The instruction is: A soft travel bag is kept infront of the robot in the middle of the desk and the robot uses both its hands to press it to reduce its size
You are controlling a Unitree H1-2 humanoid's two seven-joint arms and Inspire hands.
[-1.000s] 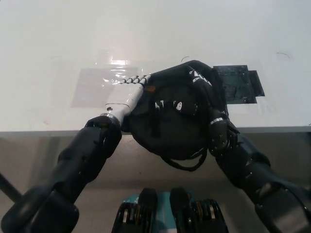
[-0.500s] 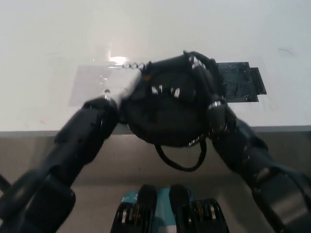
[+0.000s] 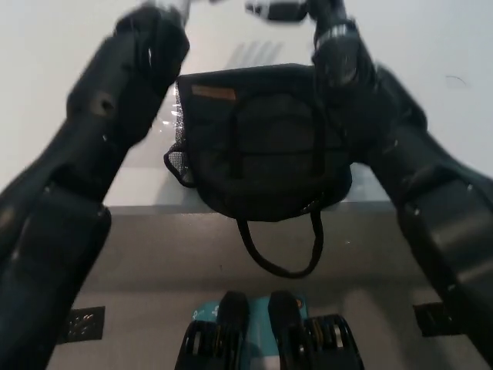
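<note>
The black soft travel bag (image 3: 262, 139) lies flat in the middle of the desk (image 3: 431, 46), its lower part hanging over the front edge. A tan label (image 3: 213, 92) shows near its top left, a mesh pocket (image 3: 179, 158) on its left side. Its strap loop (image 3: 281, 250) dangles below the desk edge. Both arms are raised above the bag and blurred. Only a white sliver of my left hand (image 3: 166, 5) shows at the top edge. My right hand (image 3: 308, 9) is also cut off at the top edge. Neither hand touches the bag.
My dark left forearm (image 3: 115, 92) crosses the picture's left, and my right forearm (image 3: 385, 116) crosses its right and covers part of the bag's right side. The desk's front edge (image 3: 139, 206) runs across the middle. Grey floor lies below.
Both hands have come off the bag and the arms have swung up toward the picture's top. The bag, bunched into a round lump before, now lies spread out and wider.
</note>
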